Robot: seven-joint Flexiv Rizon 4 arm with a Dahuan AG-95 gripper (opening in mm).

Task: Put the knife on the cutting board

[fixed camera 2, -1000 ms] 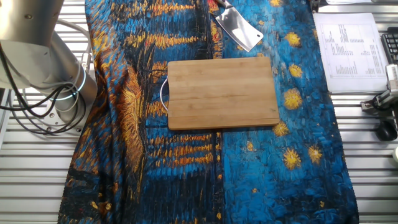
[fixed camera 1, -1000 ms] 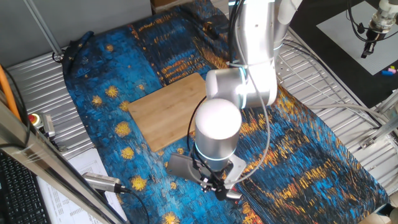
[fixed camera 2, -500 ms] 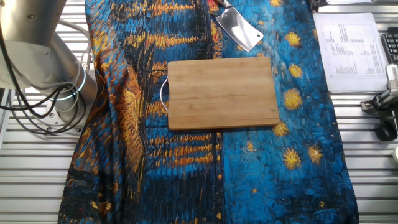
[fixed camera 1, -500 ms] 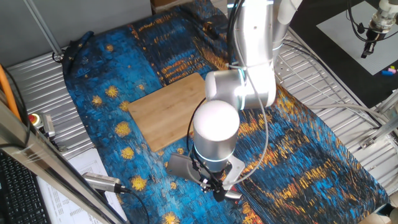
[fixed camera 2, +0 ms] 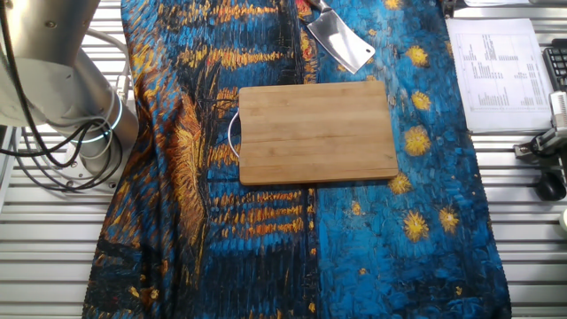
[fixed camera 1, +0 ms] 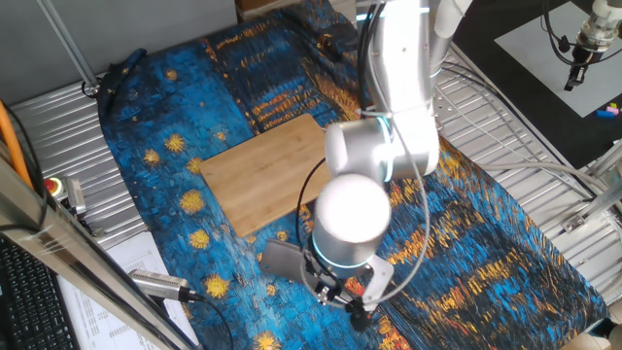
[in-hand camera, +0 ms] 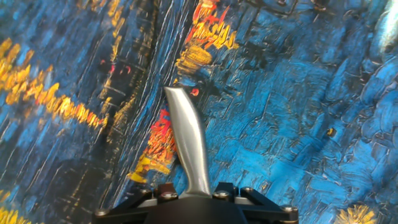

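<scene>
Grey and shiny, the knife (fixed camera 2: 340, 42) has a wide, boxy blade. It lies on the blue and yellow cloth (fixed camera 2: 425, 195) at the top of the other fixed view, just above the cutting board (fixed camera 2: 317, 132) and not touching it. Its long side slants, blade to the lower right, handle to the upper left. In the hand view the shiny slim handle (in-hand camera: 188, 144) runs up from the gripper (in-hand camera: 198, 198), which is open above it, though the fingers are mostly hidden.

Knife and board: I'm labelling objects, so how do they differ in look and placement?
The knife is grey shiny metal; the board is light-tan wood. The knife is much smaller than the board. The knife lies angled off the board's far edge, while the board sits square. Both lie flat on the cloth.
</scene>
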